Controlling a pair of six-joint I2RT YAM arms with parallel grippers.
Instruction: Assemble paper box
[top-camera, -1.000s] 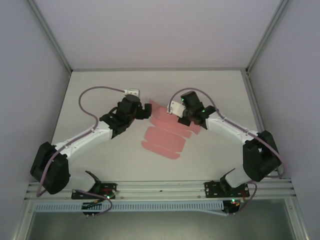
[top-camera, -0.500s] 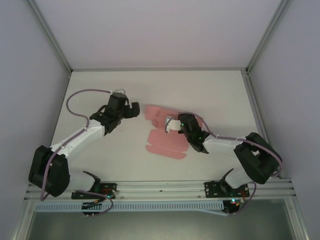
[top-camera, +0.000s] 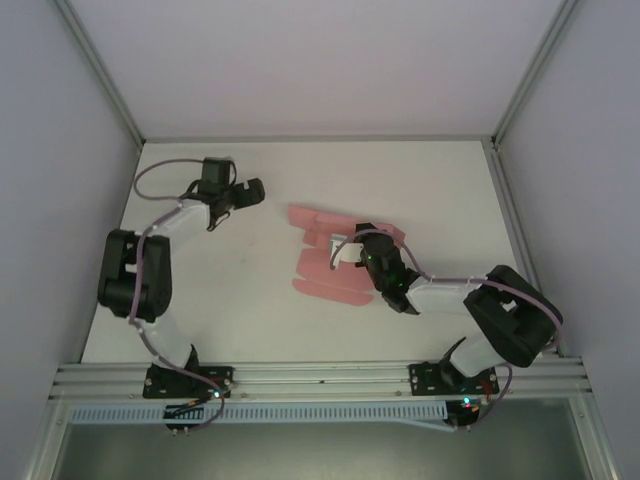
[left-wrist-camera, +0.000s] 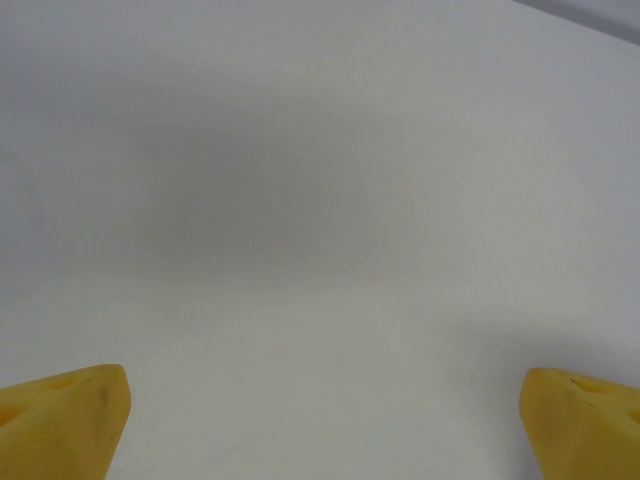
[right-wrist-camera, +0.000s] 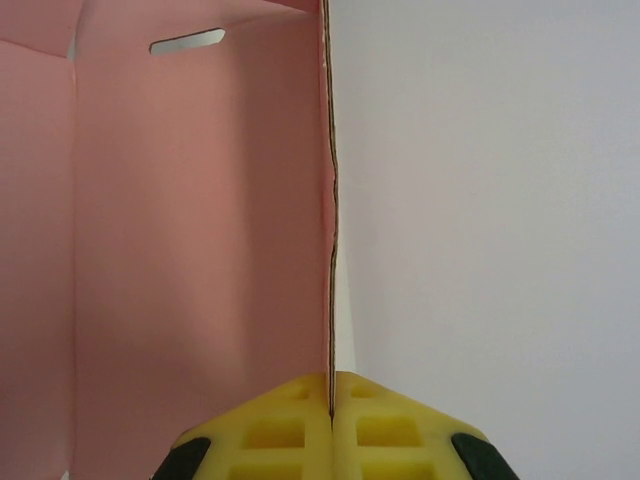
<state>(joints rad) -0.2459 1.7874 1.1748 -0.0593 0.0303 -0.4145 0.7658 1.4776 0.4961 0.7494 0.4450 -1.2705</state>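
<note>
The paper box (top-camera: 322, 284) is a pink die-cut card sheet lying mid-table, partly folded, with flaps towards the far side. My right gripper (top-camera: 348, 246) is over its right part. In the right wrist view the yellow fingertips (right-wrist-camera: 290, 420) are pressed together on the thin edge of a raised pink panel (right-wrist-camera: 200, 250), which stands upright and has a slot near its top; my right gripper (right-wrist-camera: 331, 405) is shut on it. My left gripper (top-camera: 252, 190) is far to the left of the sheet, apart from it. The left gripper (left-wrist-camera: 325, 405) stands open over bare table, nothing between its fingers (left-wrist-camera: 70, 415).
The white table (top-camera: 440, 190) is walled by grey panels at left, right and back, with metal posts at the far corners. The left arm's purple cable (top-camera: 160, 175) loops near the left wall. An aluminium rail (top-camera: 320, 378) runs along the near edge.
The left arm has swung back to the far left, away from the sheet. The right gripper has turned with the card edge in it, and the sheet has shifted and folded.
</note>
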